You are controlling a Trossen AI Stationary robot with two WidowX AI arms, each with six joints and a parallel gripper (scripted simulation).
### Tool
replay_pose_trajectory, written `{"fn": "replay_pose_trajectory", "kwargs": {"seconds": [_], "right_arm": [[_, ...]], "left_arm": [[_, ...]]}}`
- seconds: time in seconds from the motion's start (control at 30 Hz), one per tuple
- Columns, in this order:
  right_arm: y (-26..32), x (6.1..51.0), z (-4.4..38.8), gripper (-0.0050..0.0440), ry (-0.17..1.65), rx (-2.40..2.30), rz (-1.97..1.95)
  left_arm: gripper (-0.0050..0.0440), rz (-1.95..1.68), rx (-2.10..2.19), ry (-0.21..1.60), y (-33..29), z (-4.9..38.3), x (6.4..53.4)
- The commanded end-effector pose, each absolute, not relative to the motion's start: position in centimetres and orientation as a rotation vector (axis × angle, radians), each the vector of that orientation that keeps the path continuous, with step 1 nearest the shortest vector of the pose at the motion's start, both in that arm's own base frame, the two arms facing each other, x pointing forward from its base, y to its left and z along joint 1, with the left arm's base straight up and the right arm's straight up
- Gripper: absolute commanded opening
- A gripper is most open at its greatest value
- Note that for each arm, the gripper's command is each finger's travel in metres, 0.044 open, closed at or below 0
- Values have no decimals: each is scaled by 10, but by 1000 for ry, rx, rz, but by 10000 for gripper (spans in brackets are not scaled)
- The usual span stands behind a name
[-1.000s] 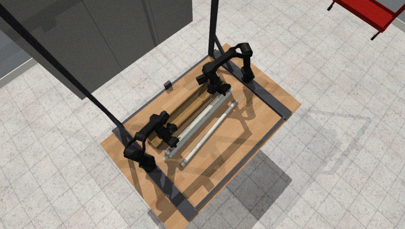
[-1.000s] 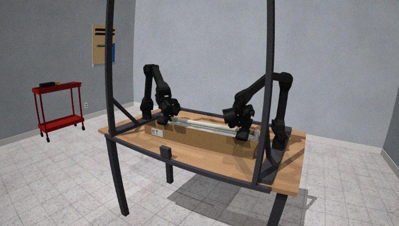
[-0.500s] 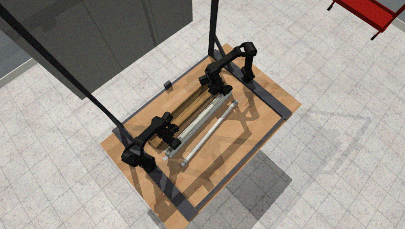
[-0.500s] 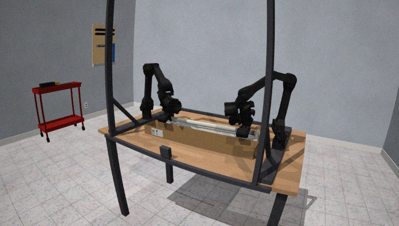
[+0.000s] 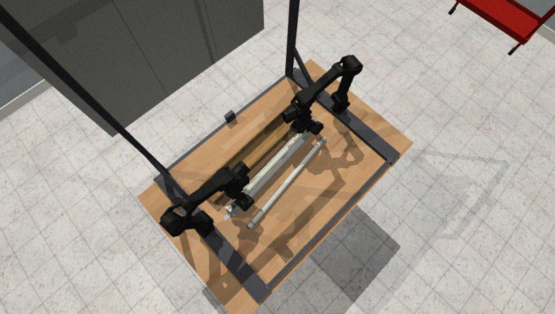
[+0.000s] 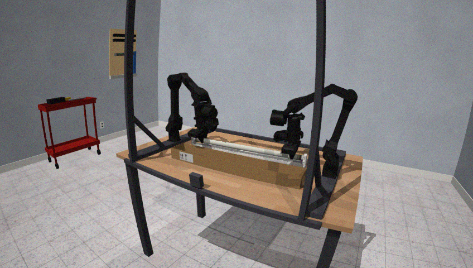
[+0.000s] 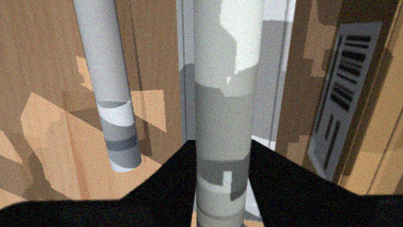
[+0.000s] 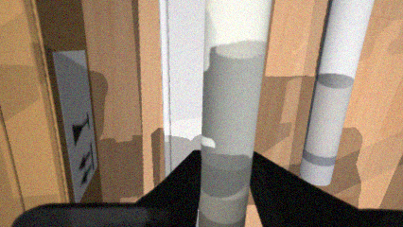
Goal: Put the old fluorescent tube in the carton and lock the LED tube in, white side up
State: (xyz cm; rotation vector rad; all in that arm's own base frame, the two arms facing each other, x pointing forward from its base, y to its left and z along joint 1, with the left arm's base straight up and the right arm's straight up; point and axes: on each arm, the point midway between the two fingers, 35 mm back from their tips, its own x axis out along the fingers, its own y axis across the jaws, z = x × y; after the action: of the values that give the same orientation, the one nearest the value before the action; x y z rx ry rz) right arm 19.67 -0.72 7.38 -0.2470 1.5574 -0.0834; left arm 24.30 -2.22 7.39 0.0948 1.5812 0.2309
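Your left gripper [image 5: 307, 128] [image 6: 201, 140] [image 7: 220, 148] and right gripper [image 5: 242, 195] [image 6: 291, 155] [image 8: 223, 158] pinch the old tube [image 5: 273, 164] [image 6: 232, 146] [image 7: 227, 113] [image 8: 234, 104] near its ends; probably light, brittle, so lift level
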Motion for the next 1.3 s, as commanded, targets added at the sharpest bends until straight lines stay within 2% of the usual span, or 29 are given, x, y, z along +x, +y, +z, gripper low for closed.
{"fn": "replay_pose_trajectory", "kwargs": {"seconds": [0.0,0.3,1.03,1.27], "right_arm": [[-9,200,78,87,1548,-165,-6],[-14,201,78,87,1556,-17,143],[-16,201,78,87,1557,25,186],[-15,202,101,87,1557,25,186]], "left_arm": [[85,150,15,1555,-20,80,245],[85,0,-131,1545,-14,80,244],[85,-43,-173,1541,-13,80,244],[85,-43,-173,1541,-14,103,243]]}}
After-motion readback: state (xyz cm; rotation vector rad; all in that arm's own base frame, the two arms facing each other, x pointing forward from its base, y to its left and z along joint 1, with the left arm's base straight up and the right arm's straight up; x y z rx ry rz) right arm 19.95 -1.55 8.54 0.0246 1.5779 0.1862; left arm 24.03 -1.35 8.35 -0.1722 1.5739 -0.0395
